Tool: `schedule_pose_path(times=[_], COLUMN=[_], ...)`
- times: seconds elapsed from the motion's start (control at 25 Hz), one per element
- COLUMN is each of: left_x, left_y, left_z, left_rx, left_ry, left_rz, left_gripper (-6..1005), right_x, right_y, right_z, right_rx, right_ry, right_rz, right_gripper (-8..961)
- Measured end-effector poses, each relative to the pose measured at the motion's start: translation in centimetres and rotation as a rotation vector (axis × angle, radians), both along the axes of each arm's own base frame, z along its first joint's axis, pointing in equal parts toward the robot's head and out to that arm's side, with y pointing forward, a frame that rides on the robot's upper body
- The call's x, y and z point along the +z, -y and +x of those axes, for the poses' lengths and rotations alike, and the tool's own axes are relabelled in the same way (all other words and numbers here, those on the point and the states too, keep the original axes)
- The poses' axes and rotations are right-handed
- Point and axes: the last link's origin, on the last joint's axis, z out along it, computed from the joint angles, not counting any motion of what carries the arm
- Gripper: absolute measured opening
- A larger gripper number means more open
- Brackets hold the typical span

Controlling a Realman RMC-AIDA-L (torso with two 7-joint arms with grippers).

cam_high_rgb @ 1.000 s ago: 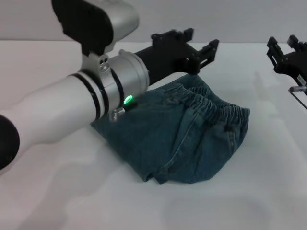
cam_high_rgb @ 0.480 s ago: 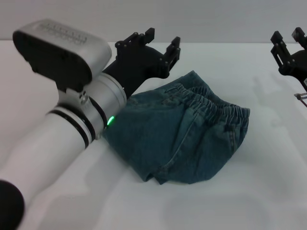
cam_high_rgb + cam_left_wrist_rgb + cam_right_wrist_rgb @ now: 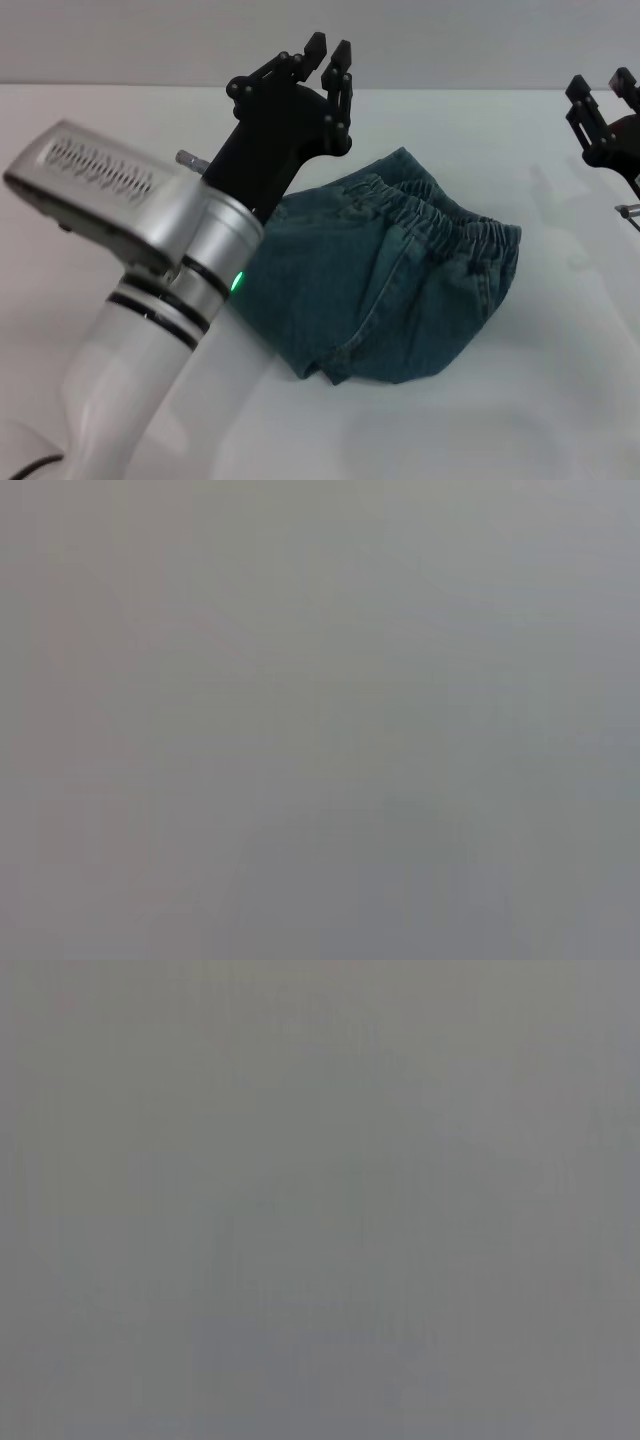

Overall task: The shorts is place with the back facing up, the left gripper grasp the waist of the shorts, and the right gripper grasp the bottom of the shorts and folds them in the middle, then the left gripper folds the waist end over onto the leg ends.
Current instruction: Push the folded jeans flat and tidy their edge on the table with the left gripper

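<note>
Shorts (image 3: pixel 385 285) made of blue jeans cloth lie folded on the white table (image 3: pixel 520 420). They sit in the middle of it, in a thick bundle. The stretchy waist with its crinkly band lies on top of the shorts, along the far right side. The rounded folded edge points to the near side.

The left gripper (image 3: pixel 330 55) is up in the air, just past the far left corner of the shorts. It points up and away from them. Its two black fingers (image 3: pixel 342 70) are a little way apart, with a thin gap between the tips. It holds nothing and does not touch the shorts. The big white and silver left arm (image 3: pixel 150 280) reaches in from the near left of the shorts. It covers a bit of their left edge. A small green light (image 3: pixel 237 283) glows on the arm, close beside the shorts.

The right gripper (image 3: pixel 603 95) is far off to the right of the shorts, well apart from them, at the edge of the head view. Its fingers stand apart, pointing up, and it holds nothing.

Both wrist views show only plain grey, so nothing can be made out there.
</note>
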Motion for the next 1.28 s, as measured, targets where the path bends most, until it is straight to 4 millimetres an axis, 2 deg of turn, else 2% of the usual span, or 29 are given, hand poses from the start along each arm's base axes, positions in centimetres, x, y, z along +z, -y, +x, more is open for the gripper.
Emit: schedule_pose_path(times=[0.12,0.32,0.4,0.44,0.68,0.92,1.16,1.2,1.28], left_x=[-1.0,-2.6,-3.8,-3.8,-5.6,-6.4,-6.7,-6.9,-6.9], left_y=[0.3,0.6,1.8,1.8,4.3,5.7,6.1,6.2,6.2], left_z=[-1.5,-4.2,-5.5,-5.5,-8.5,-9.9,-10.2,-11.0,-11.0], left_rx=[-0.058,0.008,0.006,0.006,0.021,0.067,0.075,0.101,0.101], left_ry=[-0.008,0.067,0.05,0.05,-0.043,-0.019,-0.022,-0.045,-0.045], left_rz=[-0.016,-0.18,-0.28,-0.28,-0.386,-0.49,-0.511,-0.528,-0.528], left_gripper=[239,192,189,188,179,-2,-1,-1,-1], right_x=[0.0,-0.3,-0.5,-0.4,-0.6,-0.9,-1.1,-1.1,-1.1], right_y=[0.0,0.2,0.3,0.3,0.0,-0.6,-0.7,-0.8,-0.8], right_z=[0.2,0.9,1.3,1.5,1.8,1.5,1.3,1.3,1.3], right_rx=[-0.009,-0.036,-0.052,-0.057,-0.08,-0.084,-0.08,-0.079,-0.078], right_ry=[-0.001,-0.003,-0.003,-0.003,0.008,0.017,0.016,0.016,0.016], right_rz=[-0.002,-0.019,-0.025,-0.025,-0.04,-0.058,-0.061,-0.061,-0.061], right_gripper=[476,476,476,476,476,476,476,476,476])
